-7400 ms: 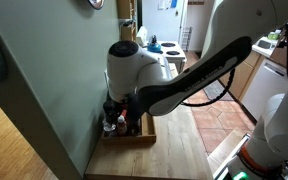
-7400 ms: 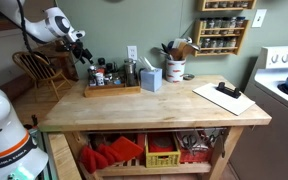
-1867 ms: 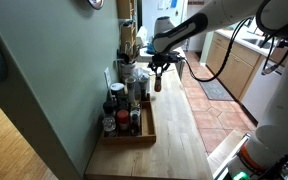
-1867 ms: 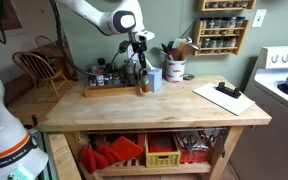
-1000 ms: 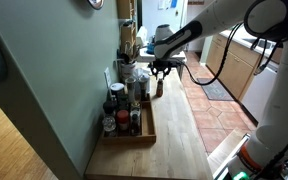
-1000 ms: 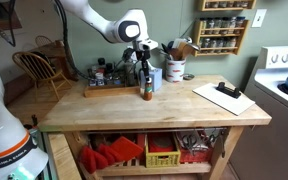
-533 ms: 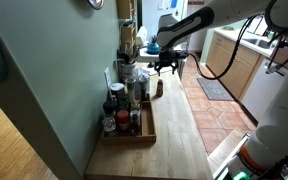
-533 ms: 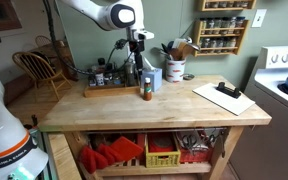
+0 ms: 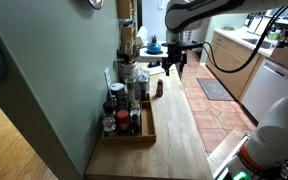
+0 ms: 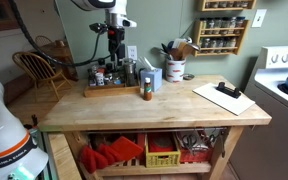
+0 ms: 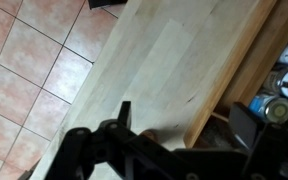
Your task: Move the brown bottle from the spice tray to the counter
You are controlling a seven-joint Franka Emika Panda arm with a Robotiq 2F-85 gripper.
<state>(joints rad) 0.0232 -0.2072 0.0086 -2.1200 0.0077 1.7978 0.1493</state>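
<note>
Counter (image 10: 134, 112): light butcher-block; near edge and near corners bare. Brown bottle (image 10: 147, 92): upright on the bare wood, roughly midway between the near edge and the wall-side edge, just beside the short end of the spice tray and outside its rim; free-standing in both exterior views, nothing touching it. Spice tray (image 10: 112, 91): set along the wall-side edge toward an end corner, crowded with other jars (image 10: 102, 75); no brown bottle to be made out among them. Gripper (image 9: 174, 64): farthest up, hanging high over the counter and well apart from the bottle; in the wrist view fingers (image 11: 124, 112) spread wide, wood, the tray's side and a bit of the bottle between them, nothing held. Progress, as judged: bottle out of the tray and resting on the counter, so the transfer looks complete. Left to do, as judged: nothing on the bottle itself, at most carrying the arm clear without brushing the bottle or the jars.
</note>
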